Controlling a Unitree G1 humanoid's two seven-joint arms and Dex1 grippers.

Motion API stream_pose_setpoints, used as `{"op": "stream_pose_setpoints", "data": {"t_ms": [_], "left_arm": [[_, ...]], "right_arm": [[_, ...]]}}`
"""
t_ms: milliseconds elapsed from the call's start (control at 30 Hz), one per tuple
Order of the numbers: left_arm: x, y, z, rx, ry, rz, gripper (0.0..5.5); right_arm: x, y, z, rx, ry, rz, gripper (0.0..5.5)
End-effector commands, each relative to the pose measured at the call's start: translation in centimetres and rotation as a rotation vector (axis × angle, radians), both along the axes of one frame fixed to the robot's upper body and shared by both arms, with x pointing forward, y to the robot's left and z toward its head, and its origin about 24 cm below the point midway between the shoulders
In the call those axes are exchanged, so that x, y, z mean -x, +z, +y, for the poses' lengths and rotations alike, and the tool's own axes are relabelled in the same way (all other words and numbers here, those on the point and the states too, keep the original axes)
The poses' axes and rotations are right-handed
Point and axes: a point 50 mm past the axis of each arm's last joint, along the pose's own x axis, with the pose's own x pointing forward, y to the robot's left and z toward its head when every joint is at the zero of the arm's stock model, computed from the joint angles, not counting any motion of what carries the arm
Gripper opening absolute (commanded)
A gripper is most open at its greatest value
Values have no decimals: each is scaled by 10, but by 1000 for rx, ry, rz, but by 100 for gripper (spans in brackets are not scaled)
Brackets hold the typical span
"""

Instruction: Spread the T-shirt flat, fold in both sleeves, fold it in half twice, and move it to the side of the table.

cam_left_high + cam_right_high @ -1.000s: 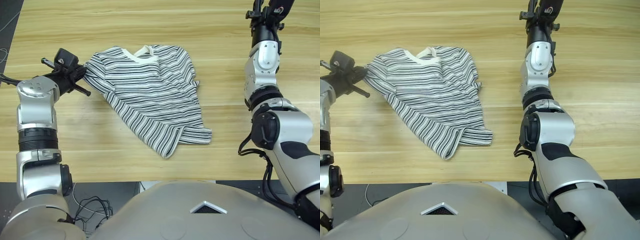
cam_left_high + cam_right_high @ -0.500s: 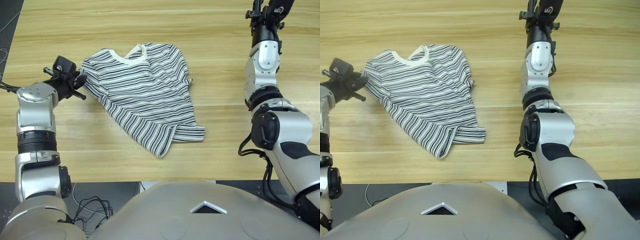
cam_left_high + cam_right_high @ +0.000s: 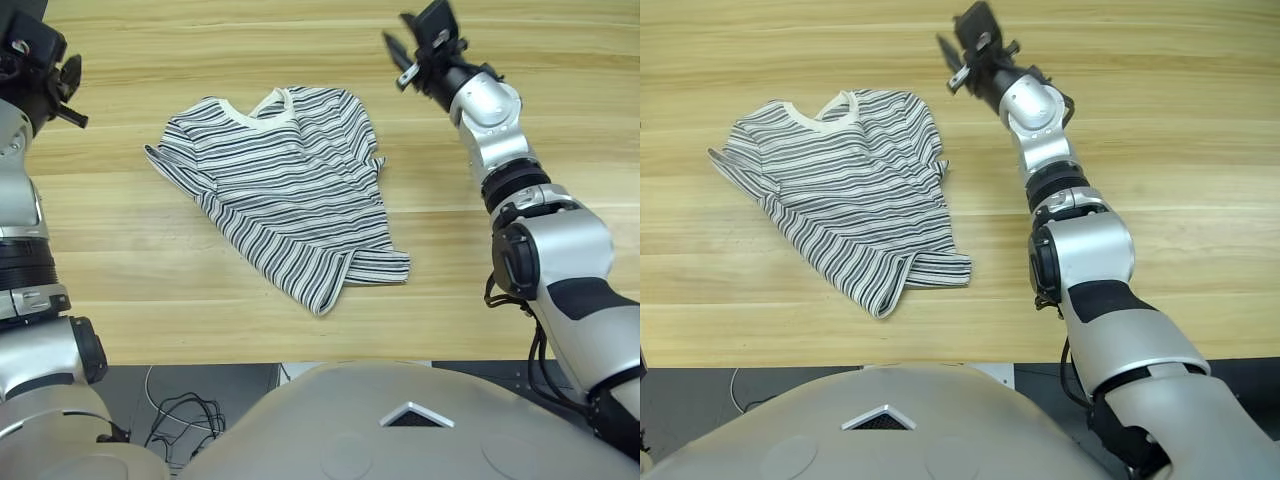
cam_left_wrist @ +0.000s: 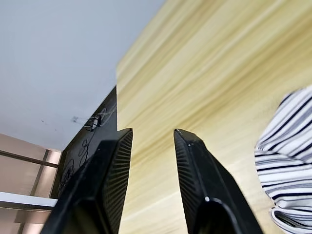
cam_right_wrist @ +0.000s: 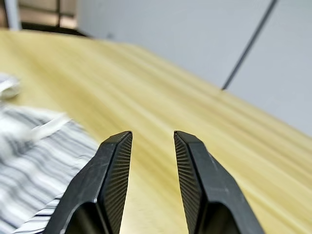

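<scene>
The T-shirt (image 3: 285, 195) lies left of the middle of the table (image 3: 150, 290), its collar (image 3: 262, 105) toward the far side and its body skewed toward the near right. It is not yet flat: the hem corner (image 3: 385, 265) is turned over and the sleeve on the right (image 3: 378, 165) is bunched against the body. The left gripper (image 4: 152, 132) hangs at the far left, jaws spread, holding nothing and clear of the cloth. The right gripper (image 5: 152, 134), also spread, hovers just right of the far shoulder, probably placed to pull that bunched sleeve outward.
</scene>
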Motion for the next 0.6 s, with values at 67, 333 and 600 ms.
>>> {"op": "stream_pose_setpoints", "data": {"t_ms": [67,333,600], "left_arm": [[-12,-16,-57,38,-182,44,157],[-28,-117,-90,55,-261,421,157],[-19,-144,-48,-169,-192,556,157]], "right_arm": [[7,-13,16,134,120,84,160],[19,-39,23,230,150,227,160],[13,-43,2,318,58,356,160]]}}
